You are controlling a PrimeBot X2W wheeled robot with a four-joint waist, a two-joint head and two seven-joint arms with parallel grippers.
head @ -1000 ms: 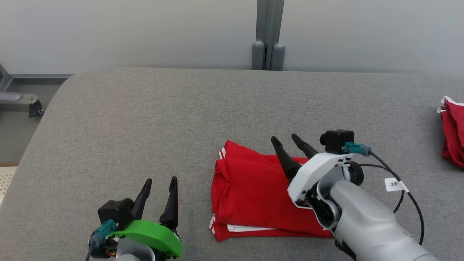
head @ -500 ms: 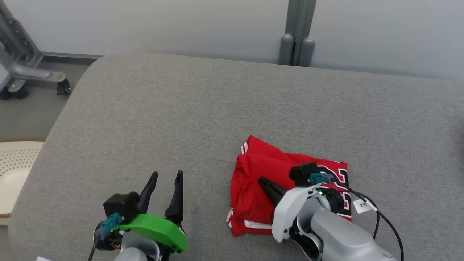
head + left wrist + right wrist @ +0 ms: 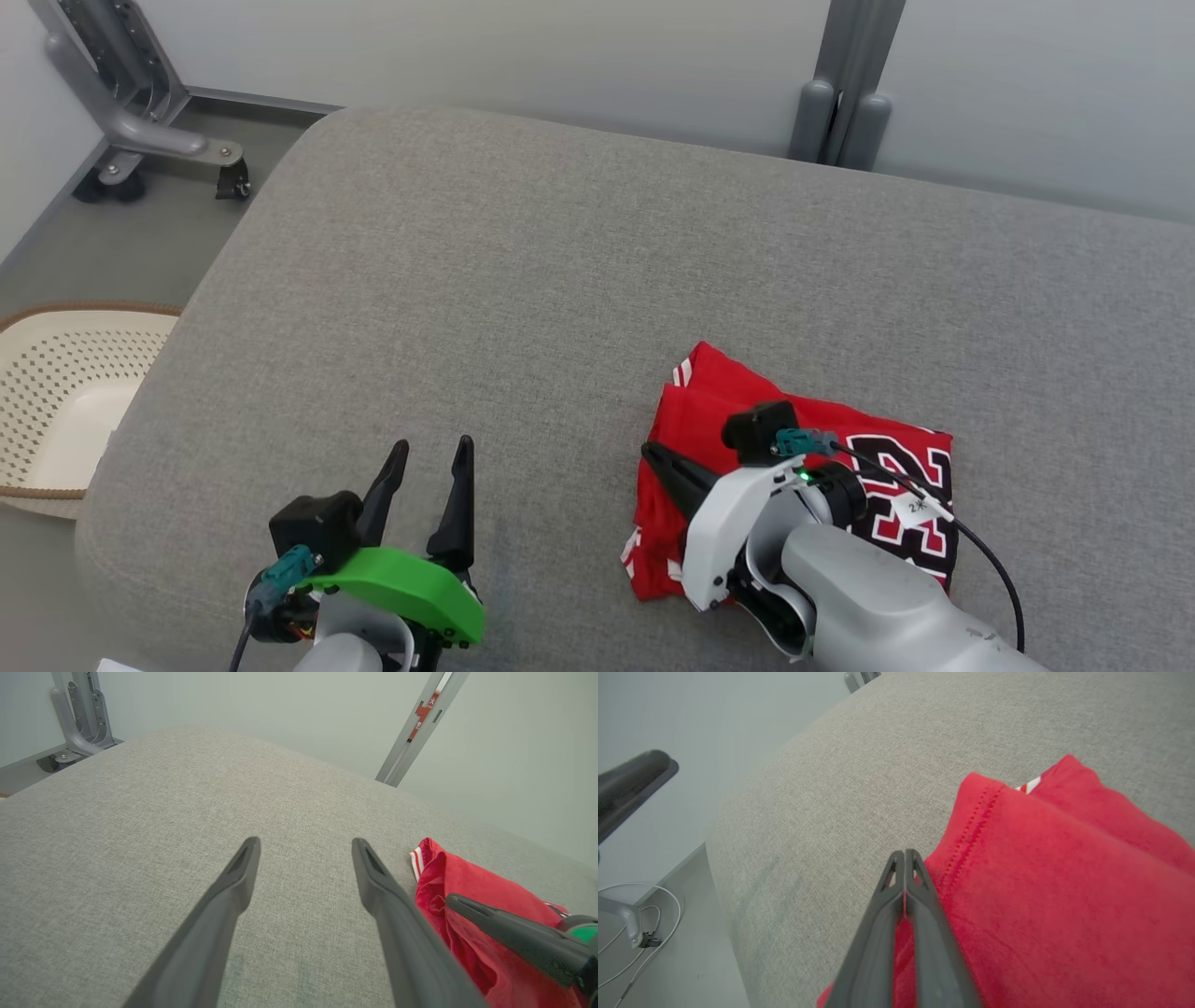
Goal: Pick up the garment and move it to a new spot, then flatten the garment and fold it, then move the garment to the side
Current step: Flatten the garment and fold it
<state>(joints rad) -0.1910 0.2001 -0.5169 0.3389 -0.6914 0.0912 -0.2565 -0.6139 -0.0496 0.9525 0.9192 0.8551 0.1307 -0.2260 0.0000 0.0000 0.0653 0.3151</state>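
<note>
Because the folded garment (image 3: 719,401) on the near side of the counter (image 3: 523,280) is going aside, we have the right fingers (image 3: 882,933) closed just over its left part; the left fingers (image 3: 457,504) are hovering released, clear of it.

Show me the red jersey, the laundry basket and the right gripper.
red jersey (image 3: 719,397), head view, plain red upper corner.
laundry basket (image 3: 65,373), head view, perforated inner wall.
right gripper (image 3: 904,854), right wrist view, between its closed fingertips.

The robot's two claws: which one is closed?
The right gripper, dark fingers pressed together just over the edge of the red garment; the green-backed left gripper stands spread wide.
</note>
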